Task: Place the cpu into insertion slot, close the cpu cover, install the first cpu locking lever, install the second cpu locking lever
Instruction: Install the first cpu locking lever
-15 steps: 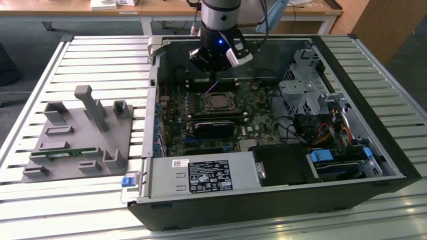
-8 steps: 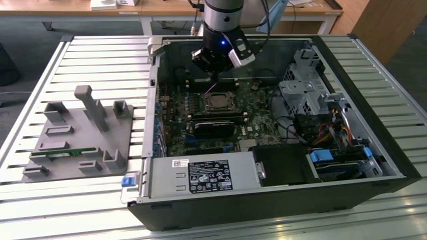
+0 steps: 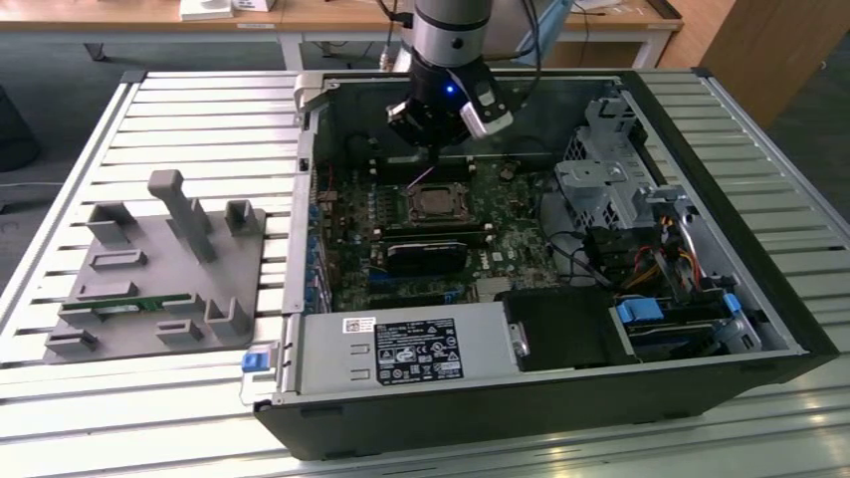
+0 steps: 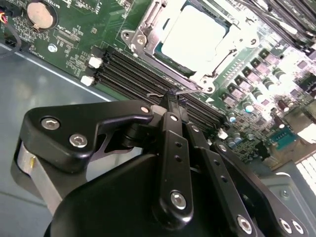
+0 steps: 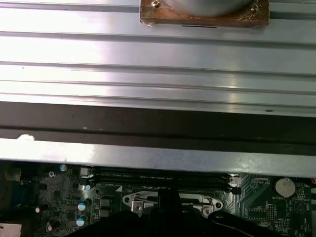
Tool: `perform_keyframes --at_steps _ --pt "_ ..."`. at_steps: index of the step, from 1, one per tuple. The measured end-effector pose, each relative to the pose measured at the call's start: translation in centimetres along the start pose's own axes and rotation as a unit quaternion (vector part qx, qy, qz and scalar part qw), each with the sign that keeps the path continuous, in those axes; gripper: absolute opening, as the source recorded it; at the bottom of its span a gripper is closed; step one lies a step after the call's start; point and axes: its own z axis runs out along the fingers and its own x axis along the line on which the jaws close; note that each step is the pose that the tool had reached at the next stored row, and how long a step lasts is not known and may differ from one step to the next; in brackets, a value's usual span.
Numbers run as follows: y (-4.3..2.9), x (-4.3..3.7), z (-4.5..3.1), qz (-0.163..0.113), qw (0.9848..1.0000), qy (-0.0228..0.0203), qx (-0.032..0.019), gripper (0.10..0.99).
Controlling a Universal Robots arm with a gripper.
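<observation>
The cpu, its pale silver top showing, lies in the insertion slot on the green motherboard inside the open computer case. The cpu cover, a silver frame, lies flat around the chip. In the exterior view my gripper hangs just behind the socket. A thin wire locking lever rises at a slant to its tips. In the second wrist view the gripper is shut, and the wire crosses right at the tips. Whether it is pinched or merely touched I cannot tell. The first wrist view shows the gripper over the socket bracket.
Black memory slots run beside the socket, close under my fingers. The case's back wall stands right behind the gripper. A drive cage and cables fill the exterior view's right. A power supply sits in front. A grey fixture stands outside the case.
</observation>
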Motion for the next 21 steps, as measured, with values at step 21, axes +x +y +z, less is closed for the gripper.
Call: perform_keyframes --at_steps 21 --pt "-0.40 -2.19 3.08 0.000 1.0000 0.0000 0.0001 0.106"
